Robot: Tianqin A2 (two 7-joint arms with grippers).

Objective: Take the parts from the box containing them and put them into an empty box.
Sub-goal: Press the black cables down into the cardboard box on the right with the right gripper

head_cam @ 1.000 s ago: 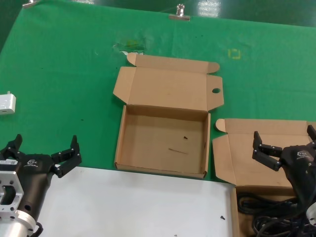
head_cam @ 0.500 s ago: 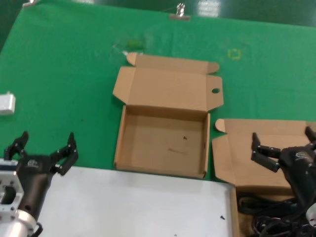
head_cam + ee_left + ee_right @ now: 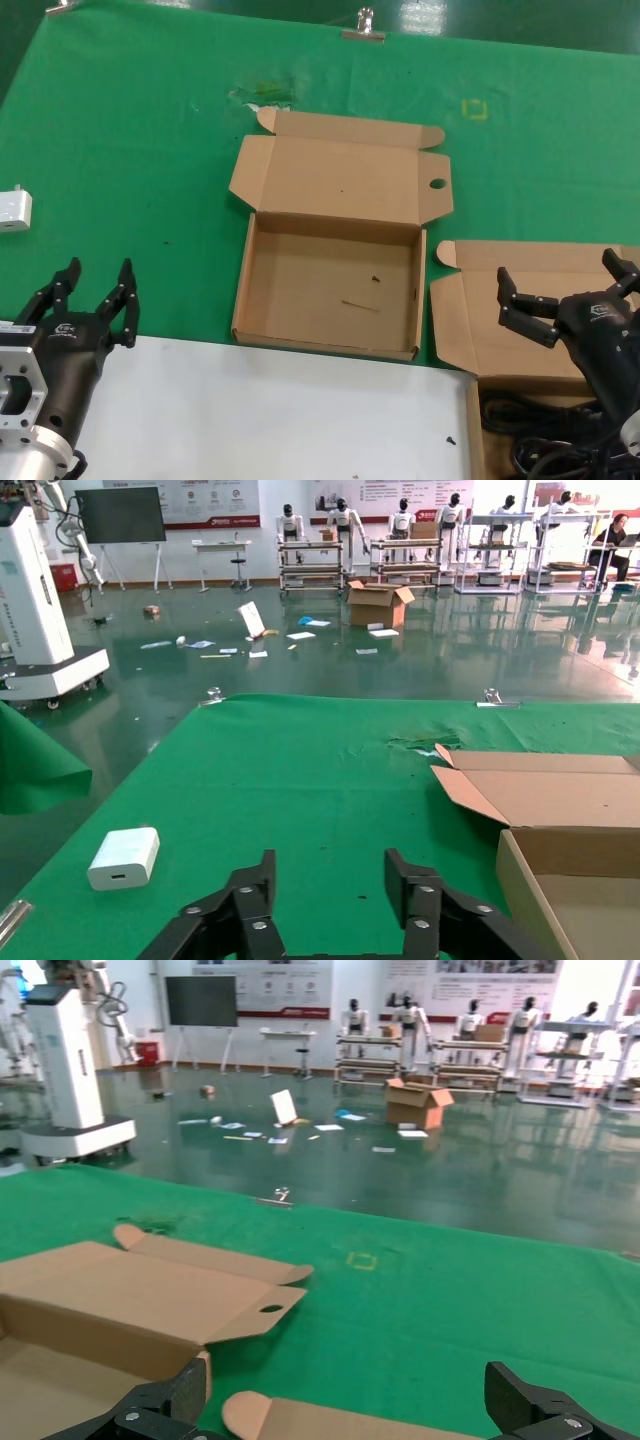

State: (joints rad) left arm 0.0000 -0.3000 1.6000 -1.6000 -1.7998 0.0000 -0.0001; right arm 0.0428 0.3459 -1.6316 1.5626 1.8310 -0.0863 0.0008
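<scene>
The empty box (image 3: pixel 300 285) lies open at mid table, with a round hole (image 3: pixel 437 184) in its lid flap. In the left wrist view the same empty box (image 3: pixel 545 798) stands off to one side. The box containing the parts (image 3: pixel 500 320) sits at the right edge, its lid laid back. Black coiled cords (image 3: pixel 545 442) show in it under my right arm, partly hidden. My right gripper (image 3: pixel 557 266) hovers open over that box's lid, nothing between its fingers; the lid's rounded tab (image 3: pixel 250 1412) shows between them. My left gripper (image 3: pixel 98 268) is half closed over green cloth at the near left.
A white panel (image 3: pixel 280 415) covers the near edge in front of the boxes. A white adapter (image 3: pixel 12 210) lies on the green cloth at far left, also seen as a white block (image 3: pixel 123 858). A metal clip (image 3: pixel 362 30) holds the cloth at the far edge.
The left gripper has partly closed, so its fingers now point forward and stand closer together in view. The right gripper has shifted slightly left and nearer over the lid.
</scene>
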